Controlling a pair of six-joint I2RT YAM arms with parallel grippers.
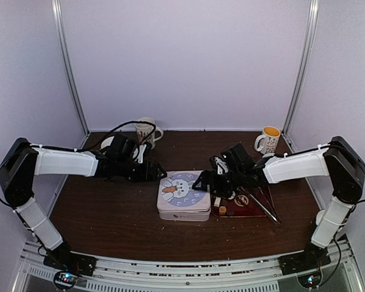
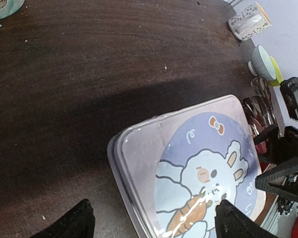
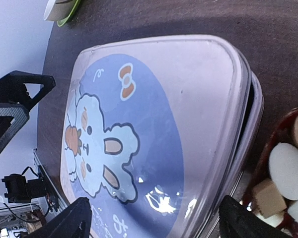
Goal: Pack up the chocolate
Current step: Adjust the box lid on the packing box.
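The table point(image 1: 103, 213) lies bare at lower left and along the near edge; a white mug point(image 1: 147, 131) and a yellow-lined mug point(image 1: 269, 140) stand at the back. The bunny tin point(image 1: 184, 196) sits mid-frame, the left gripper point(image 1: 155, 173) at its upper-left corner, the right gripper point(image 1: 207, 181) at its right side — both spread wide, holding nothing. The chocolate point(image 3: 287, 171) lies in a red tray point(image 1: 252, 205) just right of the tin, below the right gripper. Only the right wrist view shows it clearly — white ovals, tan cubes at its right edge

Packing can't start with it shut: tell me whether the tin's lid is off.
No, the rabbit-printed lid sits on top of the tin, covering it.
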